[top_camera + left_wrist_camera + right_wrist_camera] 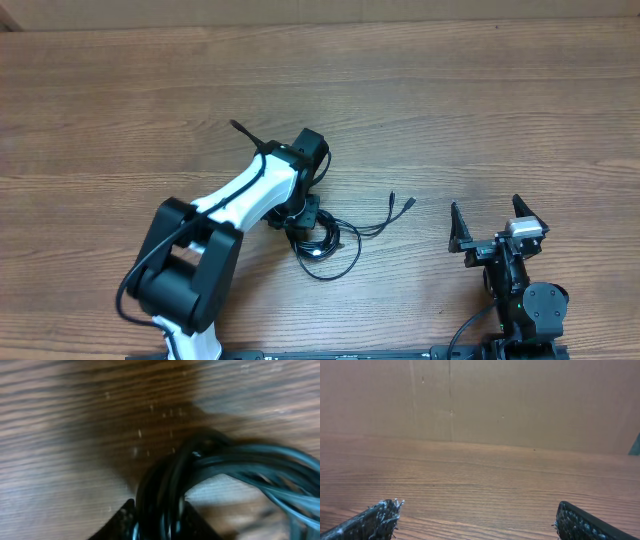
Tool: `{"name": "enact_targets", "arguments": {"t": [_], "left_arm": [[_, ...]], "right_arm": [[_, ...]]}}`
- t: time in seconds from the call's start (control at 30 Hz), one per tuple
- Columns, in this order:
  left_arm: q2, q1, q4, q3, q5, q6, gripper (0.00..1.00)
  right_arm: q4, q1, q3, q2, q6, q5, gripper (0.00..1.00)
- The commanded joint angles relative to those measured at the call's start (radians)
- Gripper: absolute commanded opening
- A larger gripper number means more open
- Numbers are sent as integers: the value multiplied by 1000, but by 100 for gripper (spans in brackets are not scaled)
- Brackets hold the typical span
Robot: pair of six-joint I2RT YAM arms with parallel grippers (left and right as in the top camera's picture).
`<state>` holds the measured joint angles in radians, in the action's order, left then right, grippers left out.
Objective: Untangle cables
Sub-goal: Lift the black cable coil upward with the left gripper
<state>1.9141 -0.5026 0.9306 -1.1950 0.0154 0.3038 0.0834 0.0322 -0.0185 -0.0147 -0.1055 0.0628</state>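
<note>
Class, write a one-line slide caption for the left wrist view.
Blurred close-up: a bunch of black cables held in the left gripper over the wooden table.

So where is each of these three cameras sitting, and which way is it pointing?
Overhead: fixed above the table, looking straight down; left arm over the cables, right arm apart.
Left wrist: on the left arm, aimed down, close on the cables; the left jaws hug the bundle.
Right wrist: on the right arm, looking level across the table toward a brown wall; the right jaws show wide apart.
Shared: overhead and left wrist both see the cables.
</note>
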Motion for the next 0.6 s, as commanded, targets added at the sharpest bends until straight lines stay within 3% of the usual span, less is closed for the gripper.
{"name": "enact_targets", "arguments": {"t": [0.0, 0.17, 0.57], "left_arm": [[51, -2, -32, -10, 33, -34, 4], [50, 0, -23, -21, 62, 0, 4], [-134, 62, 204, -246, 55, 179, 4]], "right_arm": [[-3, -6, 10, 11, -1, -10, 100], [-3, -6, 10, 12, -1, -10, 100], [-3, -6, 10, 12, -1, -10, 100]]}}
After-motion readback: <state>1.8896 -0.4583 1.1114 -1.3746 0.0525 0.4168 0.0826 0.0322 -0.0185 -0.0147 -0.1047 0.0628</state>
